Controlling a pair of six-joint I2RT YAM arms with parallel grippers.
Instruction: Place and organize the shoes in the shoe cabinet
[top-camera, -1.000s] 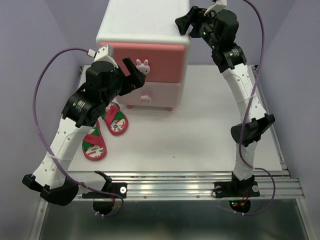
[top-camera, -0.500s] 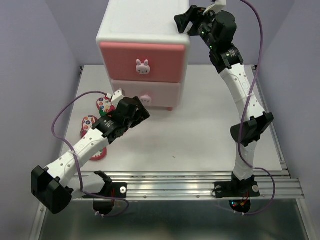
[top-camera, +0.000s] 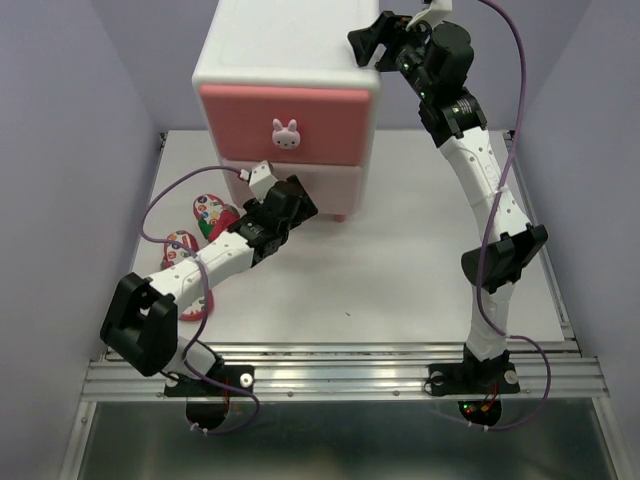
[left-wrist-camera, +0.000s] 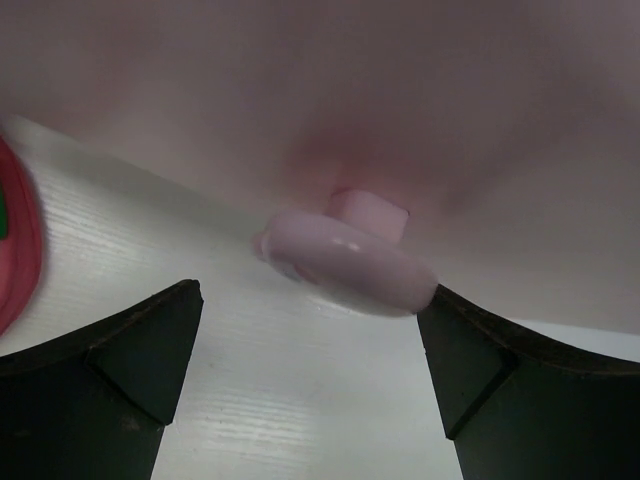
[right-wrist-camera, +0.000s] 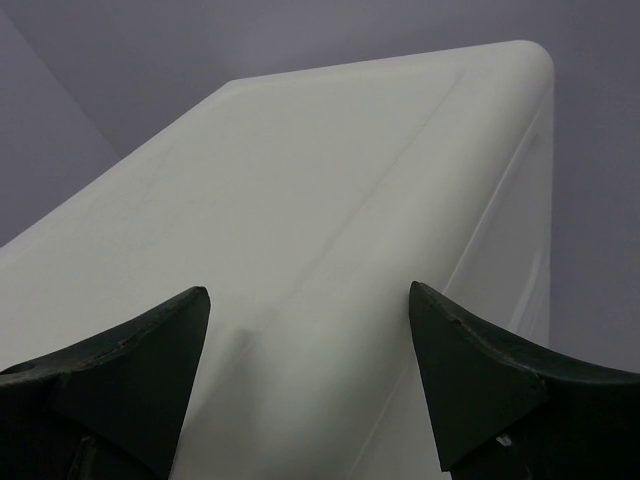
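The shoe cabinet (top-camera: 290, 60) stands at the back of the white table, with a darker pink upper drawer (top-camera: 330, 125) and a paler pink lower drawer (top-camera: 335, 185). My left gripper (top-camera: 297, 198) is low at the lower drawer's front. In the left wrist view it (left-wrist-camera: 308, 292) is open, and the pale knob (left-wrist-camera: 350, 258) lies between its fingers, close to the right one. Two red sandals (top-camera: 208, 212) lie left of the cabinet, partly hidden by my left arm. One shows at the left wrist view's edge (left-wrist-camera: 15, 240). My right gripper (top-camera: 368, 42) is open over the cabinet's top right corner (right-wrist-camera: 330, 200). The white sneakers are out of view.
The upper drawer's bunny knob (top-camera: 286, 133) sits above my left gripper. A purple cable (top-camera: 165, 205) loops over the sandals. Purple walls close in the left, right and back. A metal rail (top-camera: 350, 372) runs along the table's near edge.
My left arm has dropped from the upper drawer's height and reached forward, bringing its gripper to the lower drawer's knob. The right arm has stayed at the cabinet's top.
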